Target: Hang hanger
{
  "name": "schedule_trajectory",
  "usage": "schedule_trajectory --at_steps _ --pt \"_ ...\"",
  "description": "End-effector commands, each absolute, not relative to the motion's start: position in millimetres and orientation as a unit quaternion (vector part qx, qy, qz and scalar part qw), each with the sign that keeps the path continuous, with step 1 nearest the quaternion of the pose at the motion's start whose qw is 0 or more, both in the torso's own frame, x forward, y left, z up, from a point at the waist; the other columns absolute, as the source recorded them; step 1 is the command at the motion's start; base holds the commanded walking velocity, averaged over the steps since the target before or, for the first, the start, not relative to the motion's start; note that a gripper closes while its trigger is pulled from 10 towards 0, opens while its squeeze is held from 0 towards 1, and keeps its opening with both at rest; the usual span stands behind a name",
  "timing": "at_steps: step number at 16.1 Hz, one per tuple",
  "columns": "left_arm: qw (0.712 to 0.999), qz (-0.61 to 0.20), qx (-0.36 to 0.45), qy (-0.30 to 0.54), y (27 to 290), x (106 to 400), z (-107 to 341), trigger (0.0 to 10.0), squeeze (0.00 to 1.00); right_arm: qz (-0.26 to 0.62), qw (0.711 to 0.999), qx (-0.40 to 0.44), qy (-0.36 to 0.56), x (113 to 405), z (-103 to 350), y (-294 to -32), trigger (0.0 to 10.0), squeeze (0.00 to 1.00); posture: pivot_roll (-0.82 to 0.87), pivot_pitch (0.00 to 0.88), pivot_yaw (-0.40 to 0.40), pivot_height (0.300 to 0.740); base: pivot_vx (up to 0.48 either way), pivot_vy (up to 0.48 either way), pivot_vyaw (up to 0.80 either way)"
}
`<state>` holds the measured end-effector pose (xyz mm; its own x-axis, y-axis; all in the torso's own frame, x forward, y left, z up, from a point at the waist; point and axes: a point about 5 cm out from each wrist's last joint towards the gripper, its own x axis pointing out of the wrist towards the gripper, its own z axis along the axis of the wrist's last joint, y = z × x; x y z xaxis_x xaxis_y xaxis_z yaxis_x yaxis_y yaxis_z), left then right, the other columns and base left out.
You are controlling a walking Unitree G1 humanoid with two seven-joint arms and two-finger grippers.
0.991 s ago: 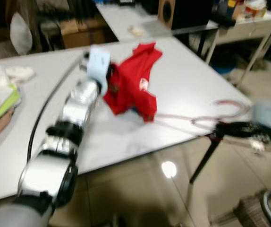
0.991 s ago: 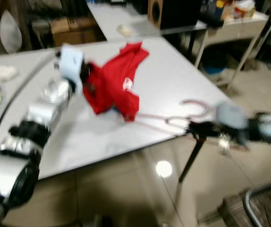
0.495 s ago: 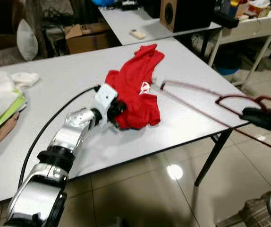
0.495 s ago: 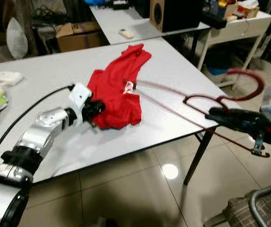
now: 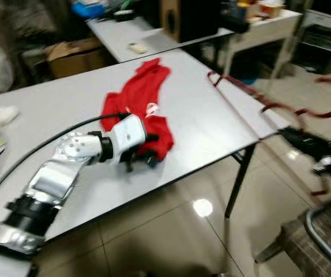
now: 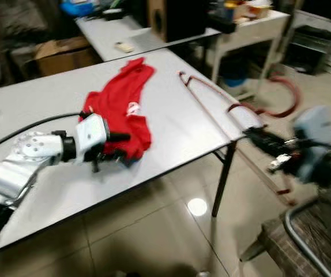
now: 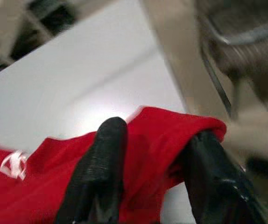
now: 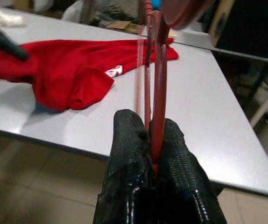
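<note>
Off the table point(image 5: 206, 124) edge, right pincer point(image 8: 153, 161) clamped on hanger point(image 6: 234, 107); left pincer point(image 7: 155, 154) open, shirt point(image 5: 136, 109) loose between its fingers. Next: carry hanger away from shirt to hang it up.

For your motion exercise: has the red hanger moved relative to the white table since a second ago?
Yes. The red hanger, clamped in the right gripper, lay flat near the white table edge; now it is raised, sticking out past the table's corner.

A white table point(image 5: 211, 124) is standing on a glossy tiled floor point(image 5: 171, 231) that is reflecting a ceiling light. Behind it, a second table point(image 5: 148, 43) is carrying a dark speaker point(image 5: 185, 17), and a cardboard box point(image 5: 73, 55) is sitting nearby.
</note>
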<state>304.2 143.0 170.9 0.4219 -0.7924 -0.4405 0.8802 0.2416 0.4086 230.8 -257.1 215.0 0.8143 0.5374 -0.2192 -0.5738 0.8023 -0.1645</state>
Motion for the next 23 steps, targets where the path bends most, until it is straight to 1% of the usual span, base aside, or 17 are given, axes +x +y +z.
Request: schedule_trajectory --at_steps 1,3,4,5,7,9,10,11,12,13,14,16,17,18,20,22,23 --pt "0.762 -0.541 0.341 0.100 149 300 168 10.0 1.00 0.283 0.949 -0.111 0.079 234 210 -243 10.0 0.00 -0.11 0.000 0.107 0.740 0.000 0.000 0.00" --pt "0.751 -0.536 0.362 0.130 160 297 169 10.0 1.00 0.259 0.959 -0.091 0.075 237 204 -234 10.0 0.00 -0.12 0.000 0.108 0.740 0.000 0.000 0.00" --pt "0.764 -0.531 0.341 0.135 167 294 174 10.0 1.00 0.239 0.965 -0.084 0.065 239 202 -230 10.0 0.00 -0.11 0.000 0.097 0.740 0.000 0.000 0.00" --pt "0.766 -0.534 0.327 0.147 174 291 177 10.0 1.00 0.225 0.970 -0.078 0.052 240 202 -227 10.0 0.00 -0.11 0.000 0.092 0.740 0.000 0.000 0.00" --pt "0.760 -0.503 0.382 0.156 185 296 174 10.0 1.00 0.196 0.976 -0.080 0.048 245 199 -226 10.0 0.00 -0.11 0.000 0.092 0.740 0.000 0.000 0.00" --pt "0.799 -0.393 0.436 0.128 195 318 177 10.0 1.00 0.172 0.982 -0.073 0.042 251 197 -224 10.0 0.00 -0.10 0.000 0.086 0.740 0.000 0.000 0.00" --pt "0.821 -0.358 0.431 0.111 199 324 179 10.0 1.00 0.162 0.983 -0.073 0.039 252 197 -222 10.0 0.00 -0.09 0.000 0.086 0.740 0.000 0.000 0.00" --pt "0.831 -0.344 0.425 0.104 200 327 179 10.0 1.00 0.160 0.984 -0.074 0.038 253 197 -221 10.0 0.00 -0.09 0.000 0.086 0.740 0.000 0.000 0.00" --pt "0.892 -0.276 0.348 0.087 212 330 178 10.0 1.00 0.151 0.986 -0.059 0.028 254 196 -217 10.0 0.00 -0.09 0.000 0.088 0.740 0.000 0.000 0.00" --pt "0.943 -0.225 0.236 0.068 219 332 180 10.0 1.00 0.154 0.987 -0.042 0.024 253 195 -213 10.0 0.00 -0.09 0.000 0.091 0.740 0.000 0.000 0.00" --pt "0.963 -0.203 0.170 0.042 221 329 184 10.0 1.00 0.134 0.990 -0.035 0.028 252 192 -212 10.0 0.00 -0.09 0.000 0.093 0.740 0.000 0.000 0.00" --pt "0.979 -0.185 0.088 0.016 215 323 188 10.0 0.99 0.114 0.993 -0.027 0.034 250 188 -206 10.0 0.00 -0.09 0.000 0.092 0.740 0.000 0.000 0.00" --pt "0.985 -0.162 0.052 -0.016 200 314 188 10.0 0.53 0.083 0.995 -0.034 0.051 251 177 -196 10.0 0.00 -0.09 0.000 0.088 0.740 0.000 0.000 0.00" --pt "0.987 -0.153 0.053 -0.008 193 309 180 10.0 0.33 0.076 0.994 -0.056 0.058 251 172 -188 10.0 0.00 -0.09 0.000 0.086 0.740 0.000 0.000 0.00" --pt "0.989 -0.144 0.043 0.007 182 297 167 10.0 0.16 0.060 0.993 -0.093 0.052 251 168 -178 10.0 0.00 -0.09 0.000 0.080 0.740 0.000 0.000 0.00" --pt "0.989 -0.144 0.036 0.019 175 288 161 10.0 0.00 0.078 0.994 -0.066 0.034 247 170 -169 10.0 0.00 -0.08 0.000 0.082 0.740 0.000 0.000 0.00" --pt "0.989 -0.143 0.034 0.022 172 285 159 10.0 0.00 0.086 0.994 -0.062 0.024 246 172 -166 10.0 0.00 -0.07 0.000 0.084 0.740 0.000 0.000 0.80"
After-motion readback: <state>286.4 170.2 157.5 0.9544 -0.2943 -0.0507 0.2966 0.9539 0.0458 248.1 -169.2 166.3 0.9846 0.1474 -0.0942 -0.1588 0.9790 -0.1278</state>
